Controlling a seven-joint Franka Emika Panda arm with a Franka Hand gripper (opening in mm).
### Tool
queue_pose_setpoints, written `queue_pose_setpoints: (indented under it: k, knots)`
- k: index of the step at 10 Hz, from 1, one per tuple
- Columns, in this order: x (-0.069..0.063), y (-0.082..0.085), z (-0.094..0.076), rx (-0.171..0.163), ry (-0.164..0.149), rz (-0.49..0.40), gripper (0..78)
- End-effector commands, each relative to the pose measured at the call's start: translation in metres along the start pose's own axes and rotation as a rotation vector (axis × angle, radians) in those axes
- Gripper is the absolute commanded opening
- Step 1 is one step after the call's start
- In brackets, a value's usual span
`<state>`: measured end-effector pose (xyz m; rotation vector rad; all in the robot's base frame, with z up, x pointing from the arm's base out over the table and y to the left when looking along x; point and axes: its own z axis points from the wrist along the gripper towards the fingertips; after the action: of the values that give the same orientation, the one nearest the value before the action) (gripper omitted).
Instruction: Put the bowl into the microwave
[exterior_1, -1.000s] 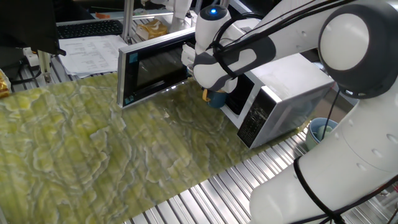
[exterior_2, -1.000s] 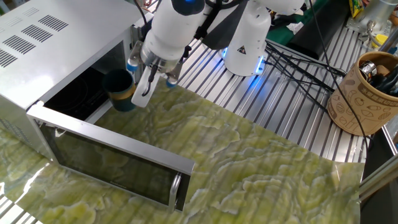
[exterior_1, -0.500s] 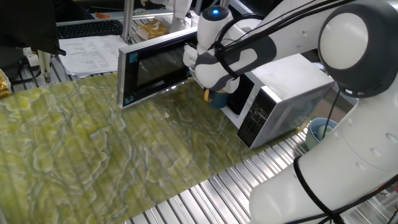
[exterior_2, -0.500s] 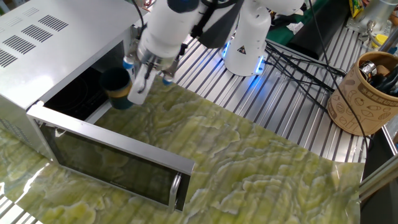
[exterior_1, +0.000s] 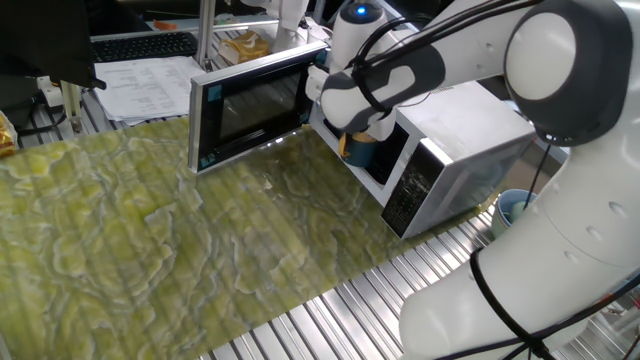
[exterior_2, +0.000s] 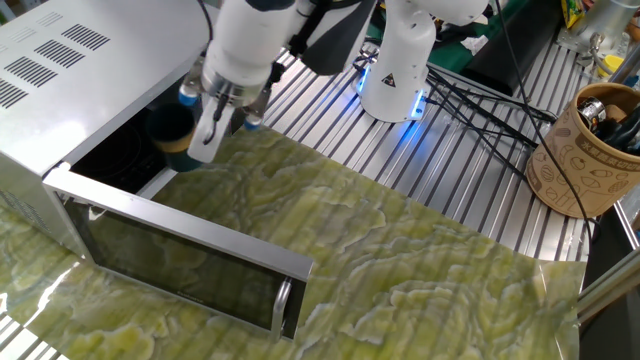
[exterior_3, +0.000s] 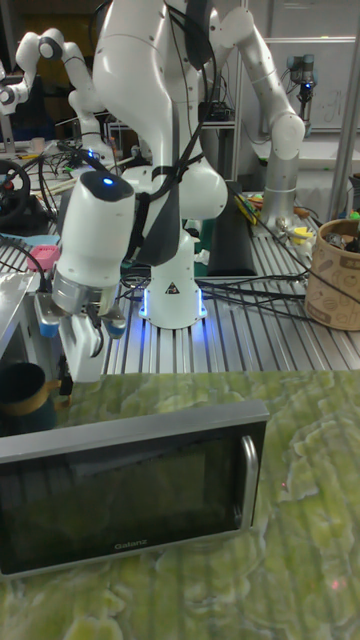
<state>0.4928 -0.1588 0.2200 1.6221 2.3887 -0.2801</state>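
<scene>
The white microwave (exterior_2: 70, 60) stands with its dark glass door (exterior_2: 180, 262) swung wide open. My gripper (exterior_2: 198, 145) is shut on the bowl (exterior_2: 168, 140), a small dark teal cup with a yellowish band, and holds it at the mouth of the oven cavity, just above the floor. The gripper's white body (exterior_2: 207, 135) shows beside the cup; its dark fingertips are at the cup's handle. In one fixed view the bowl (exterior_1: 360, 152) hangs under the gripper (exterior_1: 347, 140) inside the microwave (exterior_1: 465, 150) opening. In the tall view the bowl (exterior_3: 25, 398) sits left of the gripper (exterior_3: 68, 375), behind the door (exterior_3: 130, 490).
A green marbled mat (exterior_2: 420, 270) covers the table in front of the door. The arm's lit base (exterior_2: 395, 70) and black cables (exterior_2: 480, 110) stand behind. A brown patterned holder (exterior_2: 590, 150) is at the far right. A pale blue container (exterior_1: 515, 208) sits beside the microwave.
My gripper has carried the bowl slightly further into the microwave opening. The door has not moved.
</scene>
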Motion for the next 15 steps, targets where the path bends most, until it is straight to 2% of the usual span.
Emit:
queue_pose_setpoints:
  k: [1, 4, 6, 7, 9, 10, 13, 14, 15]
  knots:
    - [-0.0012, 0.0008, -0.0003, 0.008, -0.001, 0.045, 2.8]
    - [-0.0012, 0.0008, -0.0003, 0.026, 0.009, 0.097, 2.8]
    - [-0.0012, 0.0008, -0.0003, 0.026, 0.001, 0.113, 2.8]
    - [-0.0012, 0.0008, -0.0003, 0.018, 0.014, 0.106, 2.8]
    - [-0.0012, 0.0008, -0.0003, 0.020, 0.018, 0.128, 2.8]
    - [-0.0012, 0.0008, -0.0003, 0.000, 0.061, 0.150, 2.8]
    - [-0.0013, 0.0007, 0.0001, 0.010, 0.039, 0.210, 2.8]
    - [-0.0040, 0.0004, 0.0053, 0.020, 0.004, 0.206, 2.8]
    - [-0.0059, 0.0001, 0.0082, 0.025, -0.014, 0.201, 2.8]
